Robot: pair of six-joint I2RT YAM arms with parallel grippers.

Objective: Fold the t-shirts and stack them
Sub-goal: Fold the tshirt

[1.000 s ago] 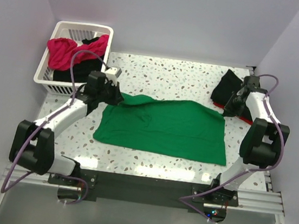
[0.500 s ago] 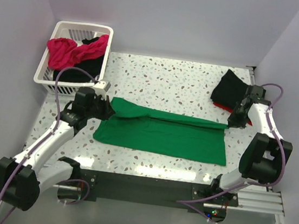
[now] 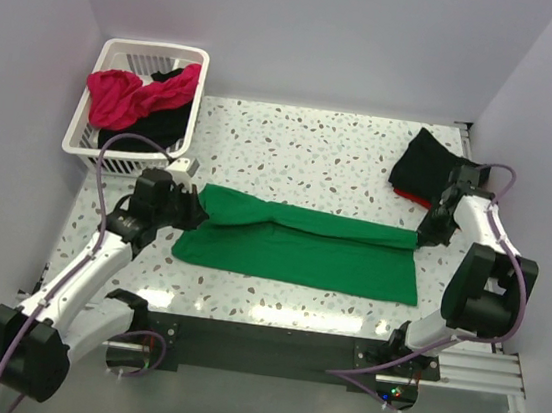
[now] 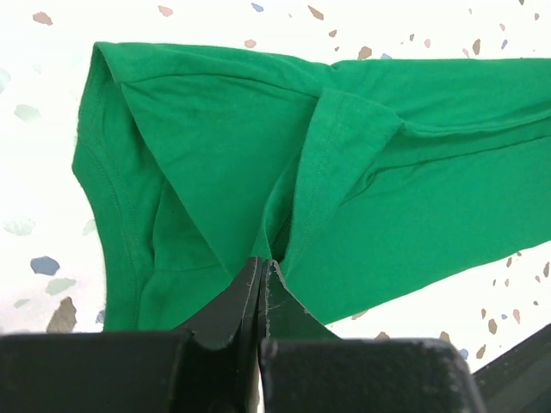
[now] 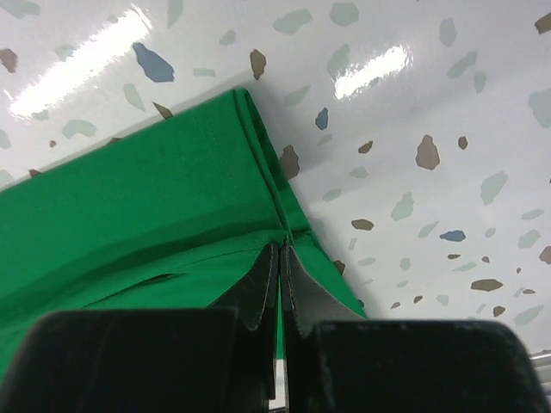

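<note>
Pincers [image 4: 262, 263] [image 5: 280, 251] low at green t-shirt [image 3: 300, 255] ends

Plain pale grey-lilac walls [image 3: 318, 30] close in the speckled white terrazzo surface [image 3: 313, 151] on three sides. Light glares off its glossy near edge.

The green shirt [image 4: 215, 155] is soft, matt knit cloth with stitched hems. The desk [image 5: 413, 86] is smooth and glossy, white with coloured speckles and bright glare. The basket [image 3: 154, 48] is white slatted plastic and holds a matt pink shirt [image 3: 118, 95].
</note>
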